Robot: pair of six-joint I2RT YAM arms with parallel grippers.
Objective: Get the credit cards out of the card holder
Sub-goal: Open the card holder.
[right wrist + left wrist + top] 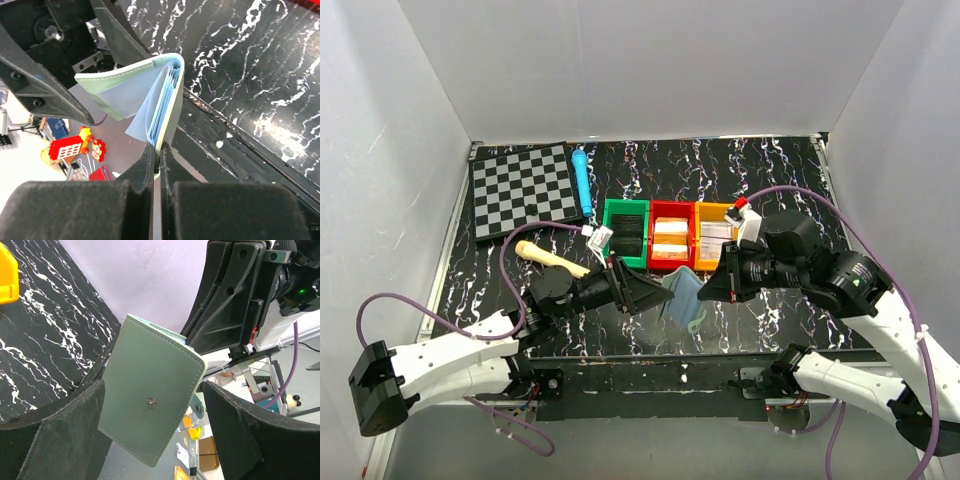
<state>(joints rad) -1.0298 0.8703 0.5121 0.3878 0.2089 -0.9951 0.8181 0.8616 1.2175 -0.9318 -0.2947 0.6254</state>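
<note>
right wrist: holder (pixel 127 85) pinched by one edge, ajar in the air by the surface's (pixel 260 75) near edge.
my right pincer (pixel 157 152) is clamped on one cover's edge to hold it up, ajar, within reach of my left pincer (pixel 152 392), whose jaws stand wide apart either side of it, not touching. pale blue panels show inside; no card looks out yet.

white walls (pixel 640 60), black marbled tabletop (pixel 770 170)
</note>
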